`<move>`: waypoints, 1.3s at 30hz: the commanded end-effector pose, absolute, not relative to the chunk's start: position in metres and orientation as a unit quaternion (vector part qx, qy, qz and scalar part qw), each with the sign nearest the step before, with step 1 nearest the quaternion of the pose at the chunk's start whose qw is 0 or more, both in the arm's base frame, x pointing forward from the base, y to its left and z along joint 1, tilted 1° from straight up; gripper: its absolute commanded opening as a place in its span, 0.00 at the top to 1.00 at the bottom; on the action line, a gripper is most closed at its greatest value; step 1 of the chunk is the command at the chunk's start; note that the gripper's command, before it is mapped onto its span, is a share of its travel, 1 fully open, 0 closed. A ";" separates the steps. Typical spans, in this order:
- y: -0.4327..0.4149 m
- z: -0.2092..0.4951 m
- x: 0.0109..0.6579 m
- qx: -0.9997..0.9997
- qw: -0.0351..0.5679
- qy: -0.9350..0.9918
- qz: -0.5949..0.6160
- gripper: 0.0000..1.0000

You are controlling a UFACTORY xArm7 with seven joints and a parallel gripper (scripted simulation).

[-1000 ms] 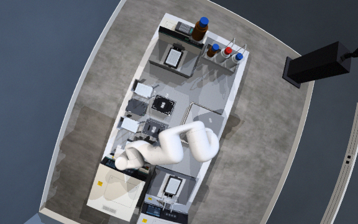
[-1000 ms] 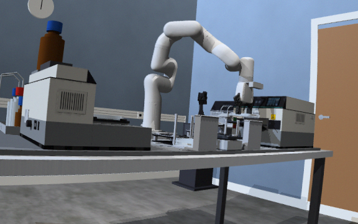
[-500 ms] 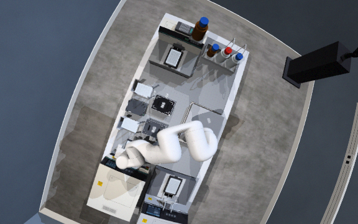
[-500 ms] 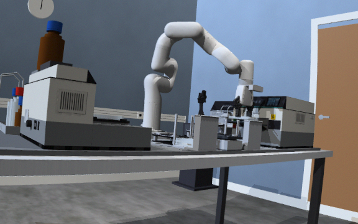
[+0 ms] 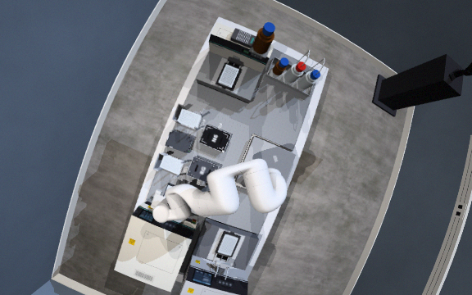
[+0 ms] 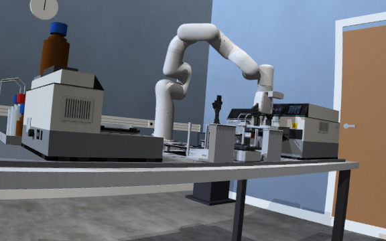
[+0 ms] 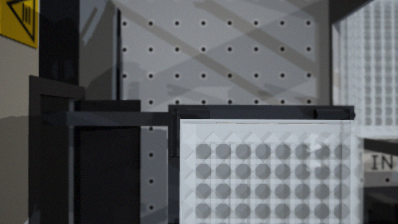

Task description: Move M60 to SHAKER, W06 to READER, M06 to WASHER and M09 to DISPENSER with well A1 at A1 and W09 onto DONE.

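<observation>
My gripper [image 6: 260,121] is shut on a white well plate [image 7: 270,170] and holds it level above the deck, just off the front of the beige reader housing [image 5: 154,250] [image 6: 313,134] [image 7: 15,75]. The plate's label is out of view. In the overhead view my wrist hides both gripper and plate. To the right in the wrist view, another white plate [image 7: 370,65] lies in a rack beside an "IN" label [image 7: 382,161]. Two more plates sit on instruments: one at the far end [image 5: 229,75] and one at the near end [image 5: 227,243].
Two tall-walled racks [image 5: 188,118] [image 5: 170,164] stand along the deck's left edge with a dark station [image 5: 180,140] between them. Two black nests [image 5: 215,138] [image 5: 204,168] lie mid-deck. Bottles [image 5: 264,38] [image 5: 300,67] stand at the far end.
</observation>
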State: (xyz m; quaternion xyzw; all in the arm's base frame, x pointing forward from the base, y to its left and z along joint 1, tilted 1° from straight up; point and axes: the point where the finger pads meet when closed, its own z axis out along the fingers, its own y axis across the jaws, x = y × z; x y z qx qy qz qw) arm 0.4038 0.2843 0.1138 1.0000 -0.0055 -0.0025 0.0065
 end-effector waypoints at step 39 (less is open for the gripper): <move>0.285 0.109 0.405 1.000 0.005 -0.005 -0.001 1.00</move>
